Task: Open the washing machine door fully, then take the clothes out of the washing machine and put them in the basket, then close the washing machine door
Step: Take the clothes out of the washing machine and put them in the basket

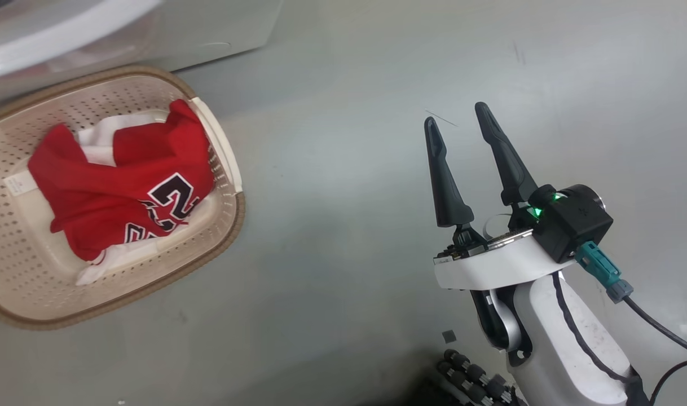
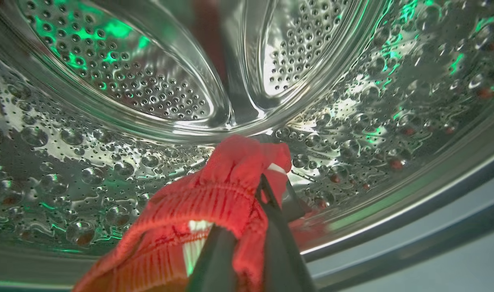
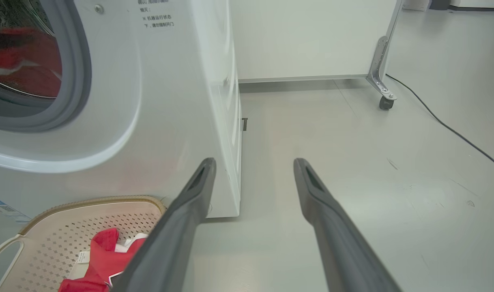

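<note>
Far left: left gripper (image 2: 247, 202) is reached inside the steel drum (image 2: 109, 81) of the washing machine (image 3: 170, 101), its fingers pointing toward the drum's back wall. The jaws are closed tight on a bunched red garment (image 2: 214, 202) with ribbed elastic edge and a bit of white trim. The cloth wraps over the fingers, so one fingertip is hidden. The garment hangs from the grip over the drum's lower wall. The right wrist view shows red cloth (image 3: 28, 61) through the open mouth, inside the grey gasket (image 3: 74, 81).

Basket (image 1: 230, 225) sits on the floor (image 1: 349, 282) just in front of the machine, near its right front corner. The jersey (image 1: 118, 186) lies crumpled inside, red with white trim, black-and-white number facing up; same jersey (image 3: 105, 259) shows low in the right wrist view.

Right: right gripper (image 1: 456, 114) hangs over bare floor, well apart from the basket. The pale forearm rises from the lower right of the head view, wrist bent, and the fingers point up and slightly left in that view. Jaws spread wide, nothing between them. In its own wrist view the gripper (image 3: 254, 162) aims low along the floor past the machine's right corner. A black cable (image 3: 445, 125) runs across the floor at far right.
</note>
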Tool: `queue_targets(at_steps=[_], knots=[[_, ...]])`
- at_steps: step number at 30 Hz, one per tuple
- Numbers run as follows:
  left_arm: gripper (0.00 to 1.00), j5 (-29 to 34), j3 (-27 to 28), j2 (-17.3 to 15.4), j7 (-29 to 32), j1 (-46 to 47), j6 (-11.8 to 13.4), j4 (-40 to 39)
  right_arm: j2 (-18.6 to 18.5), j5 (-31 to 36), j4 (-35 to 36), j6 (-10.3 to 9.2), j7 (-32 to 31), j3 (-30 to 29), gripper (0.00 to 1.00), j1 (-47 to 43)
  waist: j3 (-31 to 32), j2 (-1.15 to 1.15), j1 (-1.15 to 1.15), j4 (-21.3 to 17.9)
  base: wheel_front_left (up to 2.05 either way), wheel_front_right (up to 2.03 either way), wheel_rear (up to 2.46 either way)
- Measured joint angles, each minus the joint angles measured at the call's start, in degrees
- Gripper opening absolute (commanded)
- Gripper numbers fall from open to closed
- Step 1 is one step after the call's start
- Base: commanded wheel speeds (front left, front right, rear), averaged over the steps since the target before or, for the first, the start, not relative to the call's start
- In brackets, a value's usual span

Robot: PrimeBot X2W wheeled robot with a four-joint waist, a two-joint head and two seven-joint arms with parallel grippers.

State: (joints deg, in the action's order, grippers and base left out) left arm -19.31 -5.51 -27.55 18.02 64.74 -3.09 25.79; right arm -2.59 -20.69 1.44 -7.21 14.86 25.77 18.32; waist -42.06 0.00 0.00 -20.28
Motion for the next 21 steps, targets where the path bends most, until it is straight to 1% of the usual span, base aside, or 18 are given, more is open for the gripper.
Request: queue_targets(at_steps=[7, 8, 12, 21], knots=[[0.00, -3.0, 2.6, 5.3, -10.7, -7.5, 1.5, -2.6, 0.0, 2.5, -1.7, 0.00, 0.0, -0.8, 1.00, -0.1, 2.9, 0.00, -0.01, 2.8, 0.00, 0.00, 0.00], [0.00, -3.6, 3.2, 6.4, -13.5, -9.9, 1.5, -3.3, -0.1, 3.0, -2.2, 0.00, 0.0, -1.1, 1.00, -0.2, 3.9, 0.00, -0.01, 3.5, 0.00, 0.00, 0.00], [0.00, -4.5, 3.5, 8.7, -18.2, -14.7, 1.6, -4.6, -0.1, 3.7, -3.3, 0.00, 0.0, -1.5, 1.00, -0.9, 6.1, 0.00, -0.01, 5.0, 0.00, 0.00, 0.00], [0.00, -4.5, 3.5, 10.7, -26.2, -23.9, 1.8, -8.6, -0.2, 4.4, -4.7, 0.00, 0.0, -2.2, 1.00, -3.2, 11.6, 0.00, -0.01, 7.9, 0.00, 0.00, 0.00]])
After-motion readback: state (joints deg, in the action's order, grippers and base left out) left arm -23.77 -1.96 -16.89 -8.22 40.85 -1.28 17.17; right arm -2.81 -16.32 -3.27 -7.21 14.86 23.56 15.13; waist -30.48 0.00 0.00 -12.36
